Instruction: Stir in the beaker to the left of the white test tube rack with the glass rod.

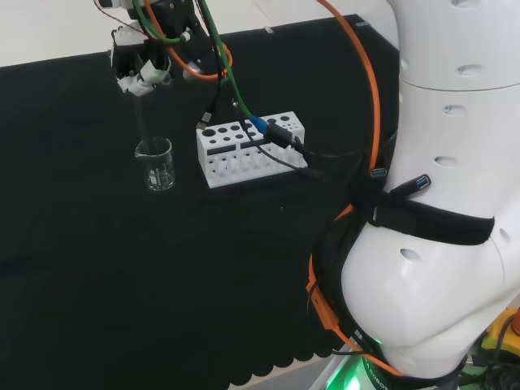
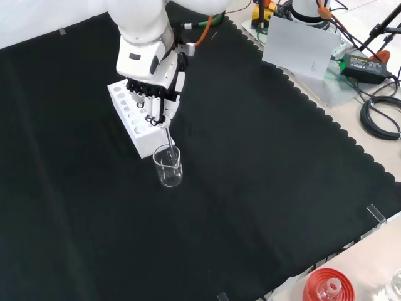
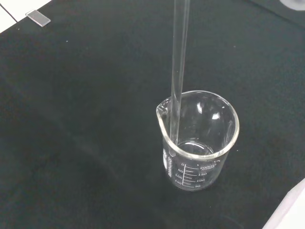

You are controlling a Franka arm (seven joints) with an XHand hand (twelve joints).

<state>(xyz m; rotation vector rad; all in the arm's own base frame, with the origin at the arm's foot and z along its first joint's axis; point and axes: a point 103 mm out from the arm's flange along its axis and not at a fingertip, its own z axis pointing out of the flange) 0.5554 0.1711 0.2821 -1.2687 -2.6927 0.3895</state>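
A small clear glass beaker (image 1: pixel 155 165) (image 2: pixel 169 167) (image 3: pixel 198 140) stands upright on the black cloth, left of the white test tube rack (image 1: pixel 248 149) (image 2: pixel 135 119) in the head view. The hand (image 1: pixel 140 61) (image 2: pixel 153 94) hangs above the beaker, fingers curled round the top of a thin glass rod (image 1: pixel 140 122) (image 2: pixel 169 145) (image 3: pixel 177 71). The rod hangs nearly upright. Its lower end reaches down inside the beaker, near the wall by the spout. The beaker looks empty of liquid.
Cables run over the rack's right end in the head view. The arm's white links (image 1: pixel 439 203) fill that view's right. In the front view a red ribbed stand (image 2: pixel 326 286) with glassware sits at the bottom right, off the cloth, and a grey plate (image 2: pixel 299 47) lies at top right.
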